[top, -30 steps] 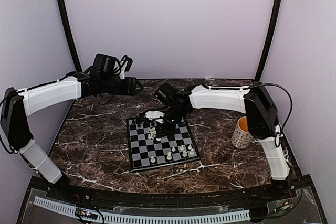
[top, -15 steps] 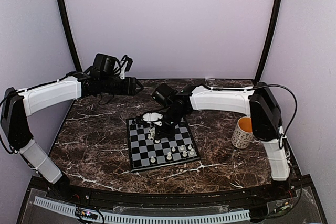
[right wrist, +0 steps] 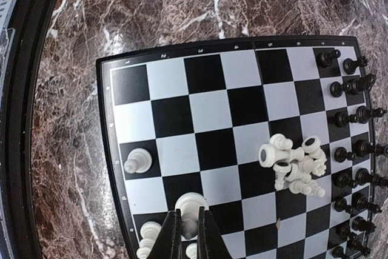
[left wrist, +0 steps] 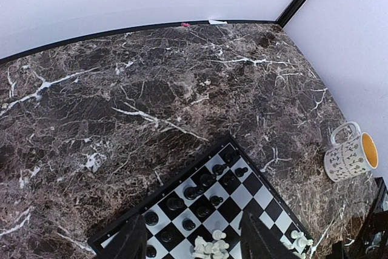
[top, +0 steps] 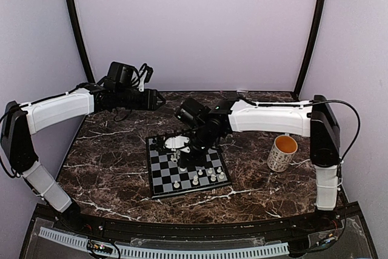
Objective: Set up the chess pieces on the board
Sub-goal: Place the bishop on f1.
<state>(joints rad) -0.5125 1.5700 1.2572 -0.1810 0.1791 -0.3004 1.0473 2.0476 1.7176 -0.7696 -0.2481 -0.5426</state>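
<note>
Chess pieces (right wrist: 295,165): white heap lies on the board (right wrist: 209,110) just beyond right fingers (right wrist: 172,238), clamped on one upright white piece (right wrist: 190,203); left fingers (left wrist: 134,242) wide apart, empty, farther off.

We're looking into a robotics lab cell: a left arm (top: 57,108) and a right arm (top: 273,116), white and black, are bolted at the near edge of a dark marble-look tabletop (top: 109,168). Plain pale walls (top: 194,28) box it in, black poles (top: 76,28) rise at the back, and a white slotted strip (top: 170,250) runs along the front. The board (top: 163,180) and a mug (top: 282,153) sit out as props.
</note>
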